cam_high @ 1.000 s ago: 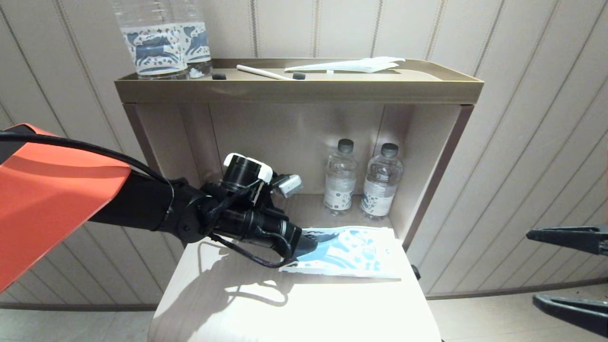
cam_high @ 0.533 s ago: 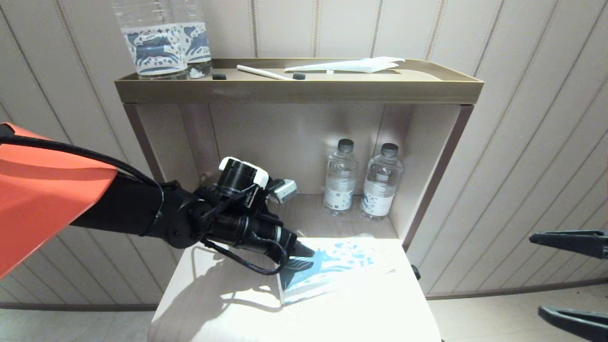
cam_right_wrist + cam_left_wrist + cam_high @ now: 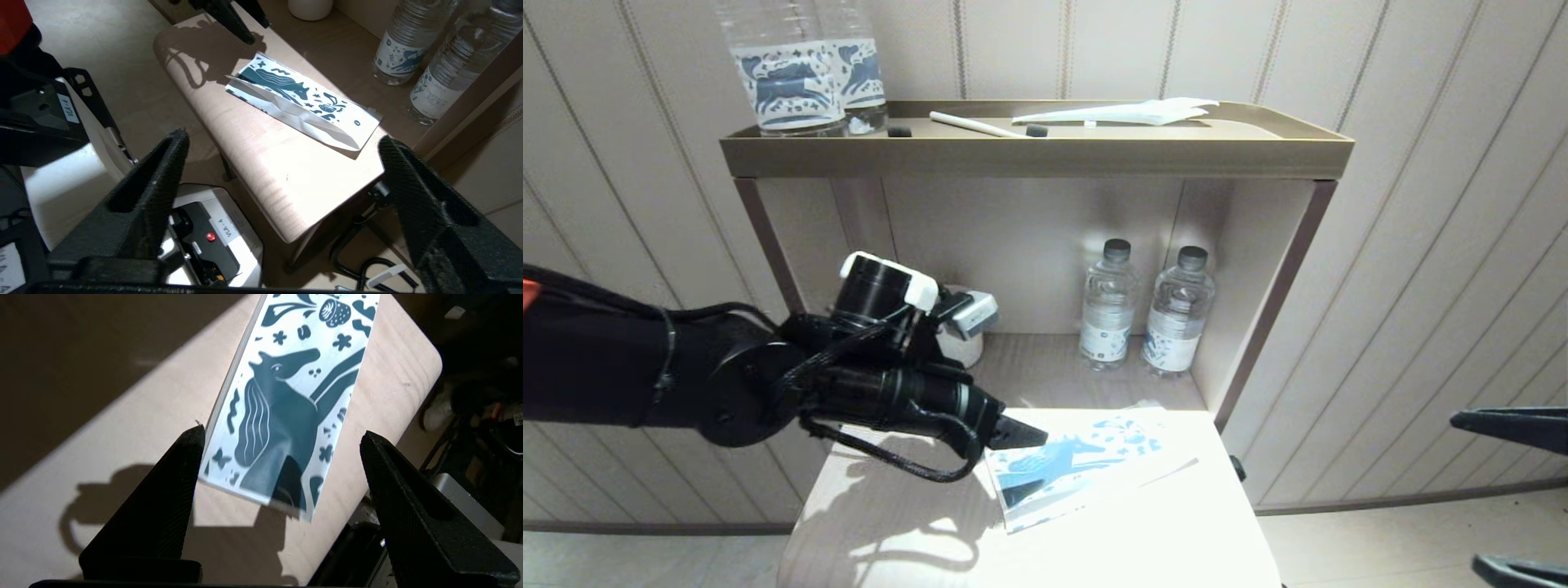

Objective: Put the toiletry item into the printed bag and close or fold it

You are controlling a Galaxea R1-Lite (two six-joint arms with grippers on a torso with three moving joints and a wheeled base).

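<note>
The printed bag (image 3: 1086,465), white with a dark blue horse, lies flat and slanted on the pale wooden table (image 3: 890,523). In the right wrist view the printed bag (image 3: 302,102) shows a lengthwise fold along its near side. My left gripper (image 3: 1021,433) is open just off the bag's left end. In its own view the left gripper (image 3: 282,435) frames the printed bag (image 3: 286,416) without touching it. No toiletry item shows on the table; I cannot tell what is inside the bag. My right gripper (image 3: 1466,490) hangs open at the far right, off the table.
Two small water bottles (image 3: 1107,306) stand on the shelf behind the table, with a white cup (image 3: 960,347) behind my left wrist. The top tray (image 3: 1037,151) carries two large bottles (image 3: 792,73), a slim white stick (image 3: 976,125) and a white packet (image 3: 1127,112).
My left gripper has drawn back to the left and come off the bag. The bag slid toward the near left and swung to a slant.
</note>
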